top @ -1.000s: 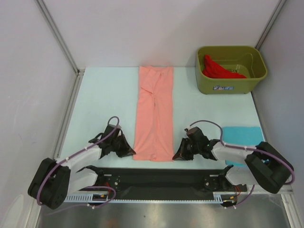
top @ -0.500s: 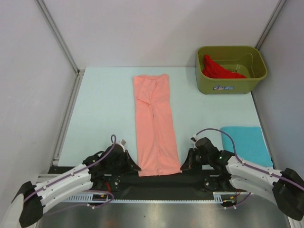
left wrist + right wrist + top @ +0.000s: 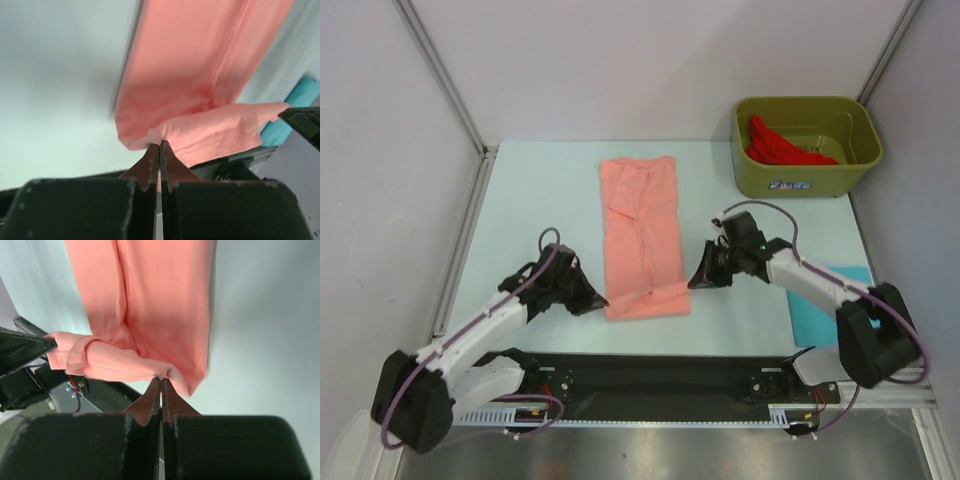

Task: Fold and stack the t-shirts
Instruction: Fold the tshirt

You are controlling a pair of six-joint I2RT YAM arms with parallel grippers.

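The salmon-pink t-shirt lies as a long narrow strip down the middle of the table, its near hem lifted and curling back over itself. My left gripper is shut on the hem's left corner. My right gripper is shut on the hem's right corner. The turquoise-blue t-shirt lies folded at the right, partly under my right arm. The bright red t-shirt is bunched in the olive-green tub.
The tub stands at the back right corner. Grey walls and metal rails border the table. The black base bar runs along the near edge.
Both grippers have carried the pink shirt's near hem up and away from the near edge, so the strip is shorter and its near end folds over. Earlier they had pulled it toward the bases.
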